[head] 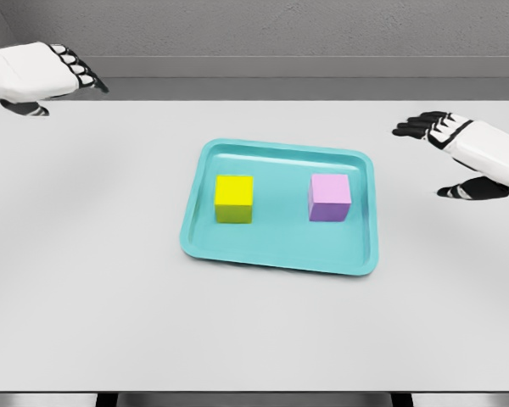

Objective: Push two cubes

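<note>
On the tray (237, 254), mid-table: yellow cube (234, 198) toward its left edge, pink cube (329, 197) toward its right edge, well apart, side by side. Left hand (47, 75): near the table's (85, 297) far left corner, fingers extended, empty; yellow cube lies to its right and nearer the robot. Right hand (458, 153): by the right edge, fingers spread, empty; pink cube lies to its left, the nearer pairing
</note>
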You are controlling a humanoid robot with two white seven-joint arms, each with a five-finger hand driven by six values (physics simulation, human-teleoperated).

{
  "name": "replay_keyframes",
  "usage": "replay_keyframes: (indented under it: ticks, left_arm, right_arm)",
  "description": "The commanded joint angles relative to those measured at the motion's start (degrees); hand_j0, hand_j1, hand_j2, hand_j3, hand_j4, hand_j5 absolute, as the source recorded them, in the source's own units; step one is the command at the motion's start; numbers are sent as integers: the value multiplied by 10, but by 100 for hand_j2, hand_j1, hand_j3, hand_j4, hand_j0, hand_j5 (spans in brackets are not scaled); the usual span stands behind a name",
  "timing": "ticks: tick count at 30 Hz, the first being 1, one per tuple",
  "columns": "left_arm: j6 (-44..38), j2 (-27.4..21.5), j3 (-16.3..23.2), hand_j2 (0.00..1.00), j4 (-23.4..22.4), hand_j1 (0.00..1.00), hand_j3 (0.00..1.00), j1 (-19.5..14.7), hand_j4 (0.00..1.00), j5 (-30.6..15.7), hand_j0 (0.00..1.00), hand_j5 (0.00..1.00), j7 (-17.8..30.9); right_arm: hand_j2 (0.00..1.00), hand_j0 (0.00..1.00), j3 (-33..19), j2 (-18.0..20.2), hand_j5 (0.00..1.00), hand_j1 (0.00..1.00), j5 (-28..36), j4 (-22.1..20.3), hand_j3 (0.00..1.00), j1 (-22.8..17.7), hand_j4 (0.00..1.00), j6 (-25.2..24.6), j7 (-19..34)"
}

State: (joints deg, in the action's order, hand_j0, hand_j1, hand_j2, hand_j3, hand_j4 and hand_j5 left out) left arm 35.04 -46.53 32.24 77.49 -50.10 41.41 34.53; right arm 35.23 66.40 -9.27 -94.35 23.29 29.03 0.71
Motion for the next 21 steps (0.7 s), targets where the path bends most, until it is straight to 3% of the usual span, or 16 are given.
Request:
replay_keyframes:
  ticks: [1, 5, 11, 12, 14, 18, 21]
  left_arm:
    - [0, 26, 71, 76, -52, 76, 76, 0, 76, 3, 76, 76, 5]
    - [0, 56, 86, 75, -66, 75, 75, -2, 75, 5, 75, 75, 5]
    - [0, 90, 86, 75, -88, 75, 75, -1, 75, 24, 75, 75, 5]
    - [0, 92, 85, 75, -94, 75, 75, -1, 75, 24, 75, 75, 5]
    - [0, 102, 85, 73, -96, 73, 73, -1, 73, 24, 73, 73, 5]
    - [0, 133, 85, 71, -96, 71, 71, 0, 71, 39, 71, 71, 5]
    - [0, 136, 82, 71, -98, 71, 71, -2, 71, 35, 71, 71, 5]
  right_arm:
    - [98, 98, -1, 1, 98, 98, 2, 8, 98, 0, 98, -31, 25]
    - [82, 82, -1, 1, 82, 82, -6, 7, 82, -3, 82, -42, 54]
    - [84, 84, -5, 26, 84, 84, -6, 8, 84, -28, 84, -42, 68]
    - [76, 76, -5, 25, 76, 76, -7, 9, 76, -29, 76, -42, 70]
    - [30, 30, -7, 25, 30, 30, -15, 9, 30, -28, 30, -40, 120]
    - [5, 5, -6, 26, 5, 5, -37, 8, 5, -30, 5, -36, 125]
    - [3, 3, -6, 26, 3, 3, -37, 8, 3, -33, 3, -29, 144]
